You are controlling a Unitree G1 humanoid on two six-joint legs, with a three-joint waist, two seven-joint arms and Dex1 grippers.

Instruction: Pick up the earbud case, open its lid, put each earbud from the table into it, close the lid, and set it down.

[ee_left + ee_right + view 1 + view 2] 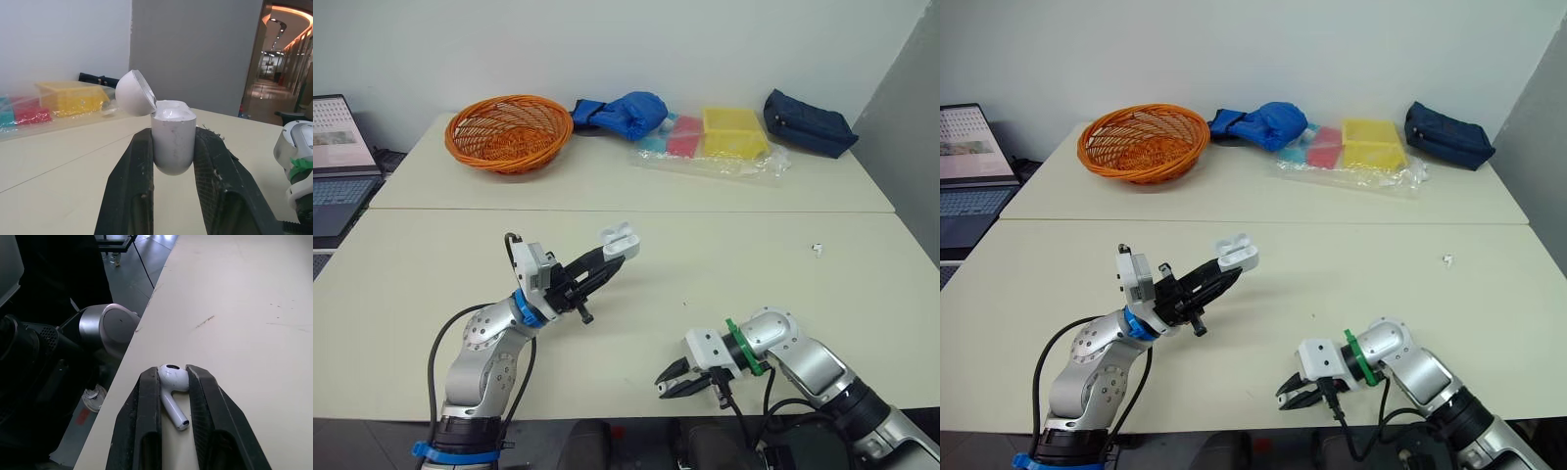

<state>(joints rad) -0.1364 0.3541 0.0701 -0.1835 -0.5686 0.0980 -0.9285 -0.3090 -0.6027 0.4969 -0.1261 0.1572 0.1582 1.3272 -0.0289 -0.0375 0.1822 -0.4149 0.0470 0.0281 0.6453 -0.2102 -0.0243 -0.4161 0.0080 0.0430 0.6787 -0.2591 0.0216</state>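
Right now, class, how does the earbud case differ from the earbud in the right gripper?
The earbud case is raised above the table in the left gripper; the earbud sits low at the table's near edge in the right gripper. The earbud case is a rounded box, lid open; the earbud is a bulb with a stem. Both are white.

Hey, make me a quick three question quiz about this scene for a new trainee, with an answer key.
1. True or false: the earbud case held by the left gripper has its lid shut.
2. What sits between the fingers of the right gripper? A, a pen; B, an earbud; C, a coin.
3. Fill in: the loose earbud lies on the ____.
Key: 1 false, the lid is open; 2 B; 3 table.
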